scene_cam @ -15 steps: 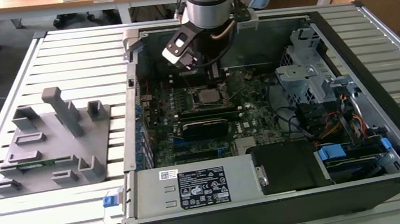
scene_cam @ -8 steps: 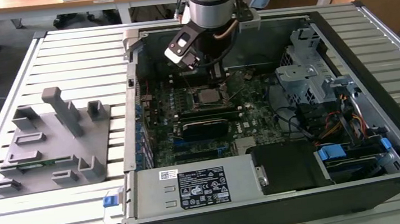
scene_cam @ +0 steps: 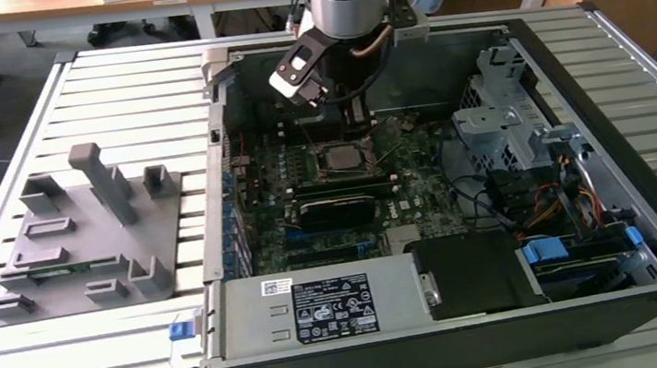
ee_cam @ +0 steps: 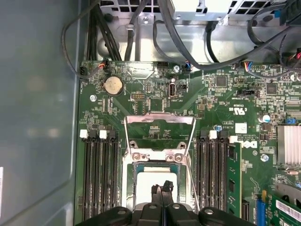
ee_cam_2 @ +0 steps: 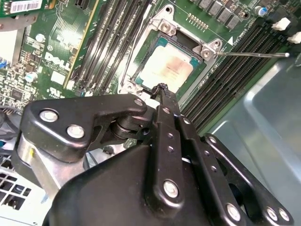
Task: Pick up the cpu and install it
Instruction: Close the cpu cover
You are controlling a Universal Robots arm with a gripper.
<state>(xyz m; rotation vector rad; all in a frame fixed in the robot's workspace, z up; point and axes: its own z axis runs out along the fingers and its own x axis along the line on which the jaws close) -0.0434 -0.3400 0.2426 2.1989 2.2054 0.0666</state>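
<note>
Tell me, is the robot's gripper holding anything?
Nothing. The gripper is shut and empty, its tips over the cpu, which lies in the socket.

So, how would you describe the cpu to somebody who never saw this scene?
Look inside the open computer case at the green motherboard. Between two banks of long black memory slots sits a metal-framed socket. The cpu lies in it: the only smooth, flat silver square there.
</note>
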